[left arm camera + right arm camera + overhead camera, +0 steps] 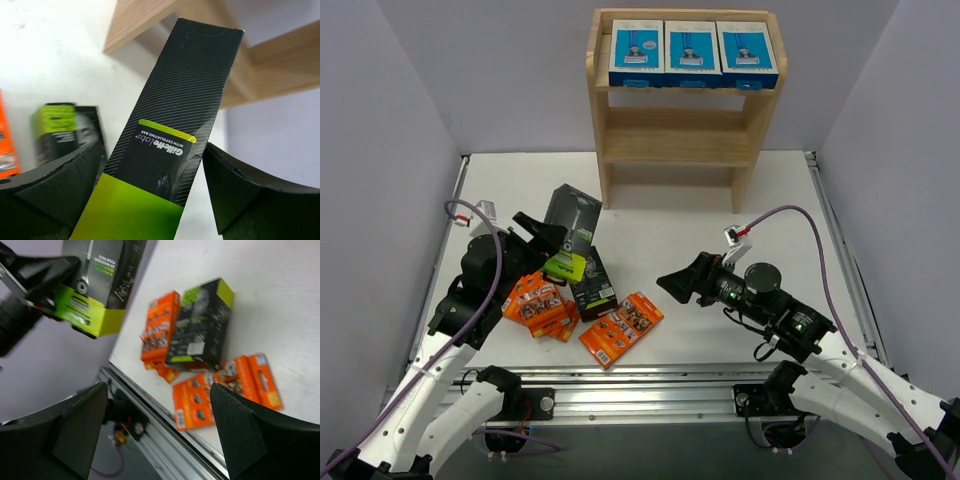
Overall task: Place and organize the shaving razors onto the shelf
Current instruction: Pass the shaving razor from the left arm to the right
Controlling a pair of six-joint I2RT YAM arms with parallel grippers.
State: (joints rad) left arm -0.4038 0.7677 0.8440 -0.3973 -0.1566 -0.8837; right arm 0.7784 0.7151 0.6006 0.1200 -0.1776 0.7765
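- While the left gripper (pixel 546 240) is clamping a black-and-green box (pixel 570 215) by its green end, the box is hanging in the air over the left side of the table (pixel 740 230). Its long dark end is pointing towards the shelf (pixel 603 150) but is well short of it.
- Three blue boxes (pixel 692 50) are already sitting in a row on the top tier and filling it, while the tier under them is showing only bare wood.
- A second black-and-green box (pixel 592 285) is lying flat just below the raised one. Some orange packs (pixel 535 303) are crowding its left side, and one more orange pack (pixel 622 328) is lying to its right.
- The right gripper (pixel 670 283) is hovering high over the middle of the table, with its jaws standing wide and nothing between them.
- From where I'm standing, the grip is looking like the weak point. It is pinching only the green end, so most of the box is sticking out beyond it and could be swinging or sliding loose on the way across.
- With the top full, the box is going to need a lower tier. I'm worrying that its tall end will catch the board above or a side panel, jamming it or nudging the shelf back.
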